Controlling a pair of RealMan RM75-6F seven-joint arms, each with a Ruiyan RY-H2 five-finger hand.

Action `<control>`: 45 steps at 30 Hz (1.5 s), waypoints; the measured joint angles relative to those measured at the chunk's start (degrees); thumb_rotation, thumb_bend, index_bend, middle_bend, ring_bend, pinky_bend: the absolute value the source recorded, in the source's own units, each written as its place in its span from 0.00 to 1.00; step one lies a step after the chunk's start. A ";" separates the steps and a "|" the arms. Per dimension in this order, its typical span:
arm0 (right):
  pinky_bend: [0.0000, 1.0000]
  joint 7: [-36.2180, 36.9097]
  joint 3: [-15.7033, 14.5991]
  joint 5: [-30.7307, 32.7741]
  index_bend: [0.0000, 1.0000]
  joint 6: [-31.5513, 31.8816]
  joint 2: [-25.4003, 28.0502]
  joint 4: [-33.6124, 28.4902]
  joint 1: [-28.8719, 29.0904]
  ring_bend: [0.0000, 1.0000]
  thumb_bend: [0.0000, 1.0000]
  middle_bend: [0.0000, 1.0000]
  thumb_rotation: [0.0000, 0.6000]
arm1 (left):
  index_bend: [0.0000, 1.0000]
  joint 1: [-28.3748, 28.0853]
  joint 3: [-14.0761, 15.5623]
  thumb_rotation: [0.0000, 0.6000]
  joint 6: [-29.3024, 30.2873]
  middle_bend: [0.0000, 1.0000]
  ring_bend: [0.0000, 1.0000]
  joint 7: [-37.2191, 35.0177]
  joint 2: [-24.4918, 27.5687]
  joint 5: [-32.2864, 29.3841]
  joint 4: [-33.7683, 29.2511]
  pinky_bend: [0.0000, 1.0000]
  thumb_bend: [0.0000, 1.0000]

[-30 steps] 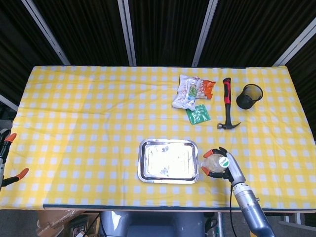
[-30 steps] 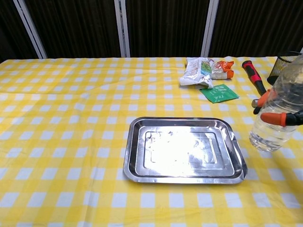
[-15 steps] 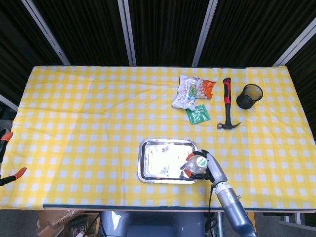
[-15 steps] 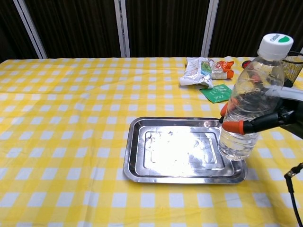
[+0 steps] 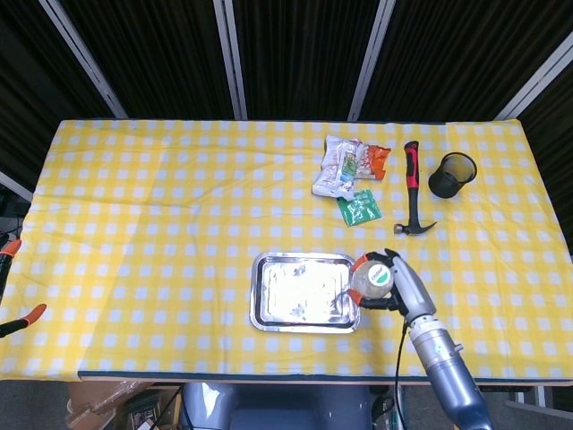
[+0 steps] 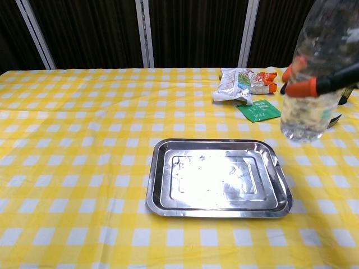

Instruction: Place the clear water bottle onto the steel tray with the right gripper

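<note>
Above the right edge of the steel tray [image 6: 219, 204]: the clear water bottle [image 6: 315, 73], upright, up in the air, not touching the tray. Wrapped around the bottle: the fingers of the right hand [image 5: 394, 288], with orange tips [image 6: 307, 87] pressed on its sides. Tray bare and shiny inside, nothing on it yet. Done so far, by the look of it: bottle picked up and brought close. Left to do: move it over the middle of the tray, set it down flat, let go. Behind the tray: snack bags [image 5: 347, 165], a green packet [image 5: 360, 209], a hammer [image 5: 413, 190] and a black mesh cup [image 5: 452, 175]. Far left of the tray, at the table's side: the left hand [image 5: 11, 287], orange tips and parts of the black fingers showing, open or closed hard to tell.
</note>
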 measured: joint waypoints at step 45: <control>0.00 12.84 -4.79 1.30 0.79 -10.11 8.28 0.77 1.04 0.28 0.82 0.61 1.00 | 0.04 0.10 -0.11 1.00 0.04 0.00 0.00 0.31 -0.09 -0.08 -0.08 0.00 0.19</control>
